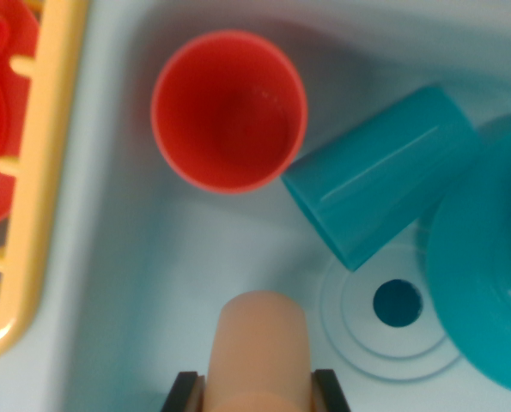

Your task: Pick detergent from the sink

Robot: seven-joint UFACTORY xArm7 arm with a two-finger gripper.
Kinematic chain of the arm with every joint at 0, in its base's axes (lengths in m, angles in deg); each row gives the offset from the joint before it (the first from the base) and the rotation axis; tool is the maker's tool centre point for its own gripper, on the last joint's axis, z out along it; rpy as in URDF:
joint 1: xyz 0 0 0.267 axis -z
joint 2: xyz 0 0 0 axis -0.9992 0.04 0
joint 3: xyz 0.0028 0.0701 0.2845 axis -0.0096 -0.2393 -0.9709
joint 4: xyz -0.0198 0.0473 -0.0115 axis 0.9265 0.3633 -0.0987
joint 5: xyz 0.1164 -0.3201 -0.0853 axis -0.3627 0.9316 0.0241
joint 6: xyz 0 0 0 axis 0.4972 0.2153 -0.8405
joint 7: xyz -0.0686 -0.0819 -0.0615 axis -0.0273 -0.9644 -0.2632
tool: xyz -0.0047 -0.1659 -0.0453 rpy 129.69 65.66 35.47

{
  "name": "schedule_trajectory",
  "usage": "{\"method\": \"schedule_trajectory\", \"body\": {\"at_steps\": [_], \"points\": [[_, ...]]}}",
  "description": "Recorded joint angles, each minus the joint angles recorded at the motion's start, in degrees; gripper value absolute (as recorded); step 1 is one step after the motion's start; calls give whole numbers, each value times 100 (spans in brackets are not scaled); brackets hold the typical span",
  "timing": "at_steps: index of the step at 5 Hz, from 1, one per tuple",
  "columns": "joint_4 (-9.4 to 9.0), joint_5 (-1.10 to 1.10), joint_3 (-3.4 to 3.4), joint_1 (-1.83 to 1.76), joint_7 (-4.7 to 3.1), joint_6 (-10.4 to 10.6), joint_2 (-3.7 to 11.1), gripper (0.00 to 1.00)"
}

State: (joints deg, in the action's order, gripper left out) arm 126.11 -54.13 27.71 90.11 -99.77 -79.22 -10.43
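The detergent (259, 343) is a pale peach, rounded bottle seen end-on at the bottom centre of the wrist view, over the light blue sink floor (152, 257). My gripper (257, 384) has its two black fingers (183, 391) pressed against the bottle's left and right sides, so it is shut on the bottle. The bottle's lower part is cut off by the frame edge.
A red cup (229, 110) stands upright ahead. A teal cup (380, 184) lies on its side at the right, leaning against a teal plate (487, 266). The drain hole (398, 302) is just right of the bottle. A yellow rack (40, 163) with red dishes borders the left.
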Motion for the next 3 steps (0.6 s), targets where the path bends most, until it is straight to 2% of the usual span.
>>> {"method": "schedule_trajectory", "body": {"at_steps": [1, 2, 3], "points": [[0, 0, 0, 0, 0, 0, 0, 100], [134, 6, 0, 0, 8, -182, -48, 100], [134, 6, 0, 0, 8, -182, -48, 100]]}}
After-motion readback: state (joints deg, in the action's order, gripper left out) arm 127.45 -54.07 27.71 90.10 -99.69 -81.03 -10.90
